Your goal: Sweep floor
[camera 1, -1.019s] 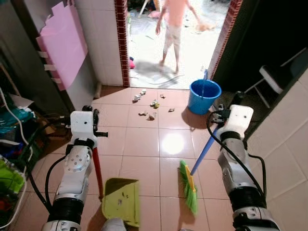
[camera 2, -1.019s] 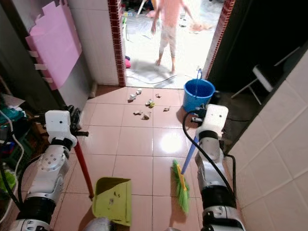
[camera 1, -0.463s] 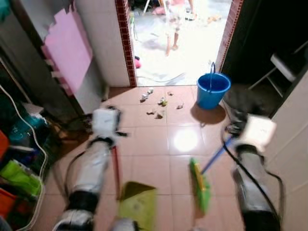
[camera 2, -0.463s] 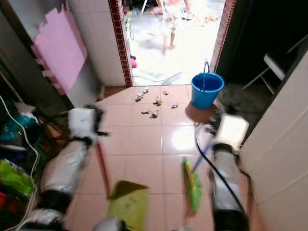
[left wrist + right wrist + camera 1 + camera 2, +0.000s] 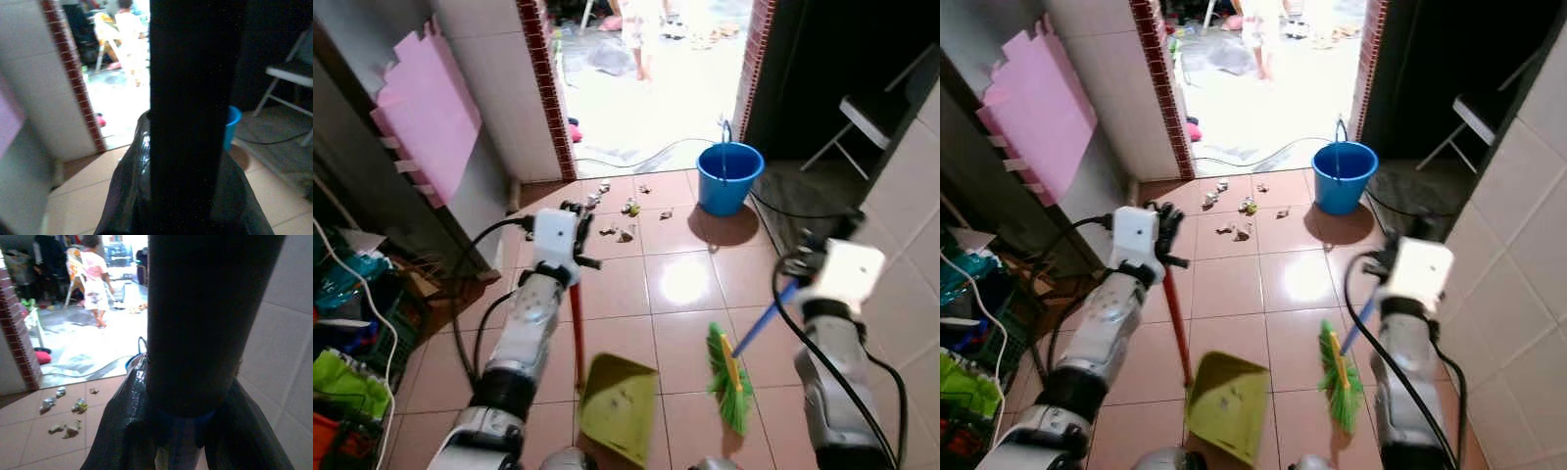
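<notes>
My left gripper (image 5: pixel 576 260) is shut on the red handle (image 5: pixel 576 333) of a green dustpan (image 5: pixel 619 409), which hangs low over the tiles in front of me. My right gripper (image 5: pixel 800 269) is shut on the blue handle (image 5: pixel 759 328) of a green-bristled broom (image 5: pixel 728 384), whose bristles are down at the floor. Several scraps of litter (image 5: pixel 625 210) lie on the pink tiles ahead, just inside the doorway. In each wrist view the held handle runs up the middle as a dark bar (image 5: pixel 190 98) (image 5: pixel 205 323).
A blue bucket (image 5: pixel 728 178) stands right of the litter by the door. A pink board (image 5: pixel 426 113) leans on the left wall above cluttered crates (image 5: pixel 342 333). A folding chair (image 5: pixel 871 117) and a tiled wall (image 5: pixel 911 196) close the right. A person (image 5: pixel 636 29) stands outside.
The whole picture has shifted and blurred as I move; the litter and bucket sit about as far off as before. Both grippers keep their handles. The person has walked farther out through the doorway.
</notes>
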